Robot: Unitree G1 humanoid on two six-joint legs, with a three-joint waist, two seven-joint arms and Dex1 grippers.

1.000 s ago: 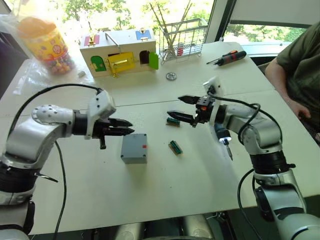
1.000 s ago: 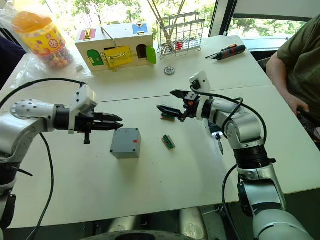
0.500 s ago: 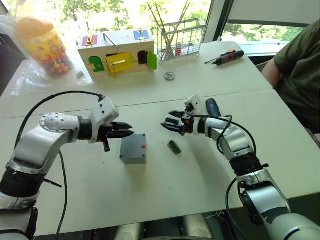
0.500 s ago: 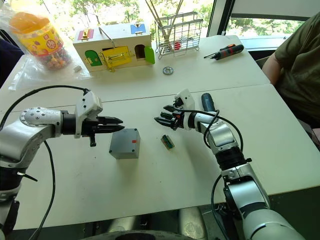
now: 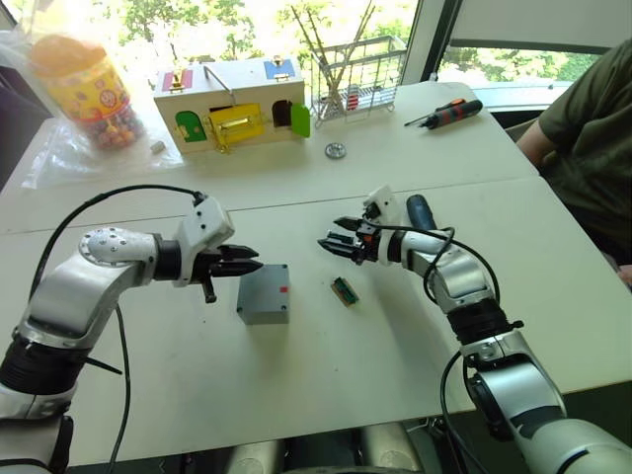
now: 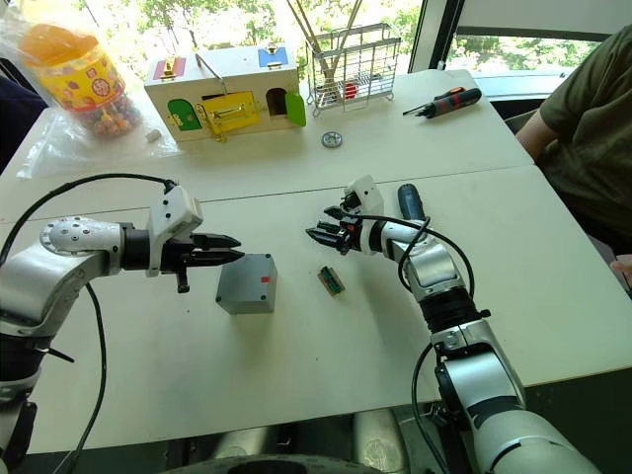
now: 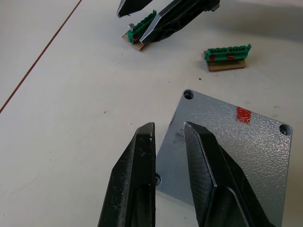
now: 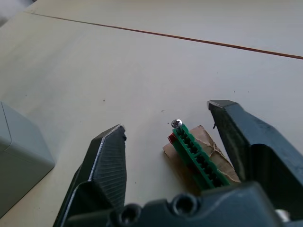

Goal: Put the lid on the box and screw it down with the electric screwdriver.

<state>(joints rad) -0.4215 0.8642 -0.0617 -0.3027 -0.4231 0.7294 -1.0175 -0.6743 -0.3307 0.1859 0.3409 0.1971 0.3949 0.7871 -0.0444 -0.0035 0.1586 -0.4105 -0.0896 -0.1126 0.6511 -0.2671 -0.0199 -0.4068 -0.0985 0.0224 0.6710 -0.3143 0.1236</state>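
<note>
The electric screwdriver point(image 5: 420, 210) lay lengthwise away from the robot behind the right gripper point(image 5: 337, 235), whose fingers were spread wide; the left gripper point(image 5: 249, 260) was narrowly parted.

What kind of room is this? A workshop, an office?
Probably a robot test lab by a window: white tables hold practice things rather than real work, such as a grey box, a colourful latch box, a hand screwdriver and a candy jar, while a person sits watching.

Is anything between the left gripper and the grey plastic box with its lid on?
Nothing visible: the left gripper hovers over the far edge of the grey box; green terminal strips lie beyond it.
</note>
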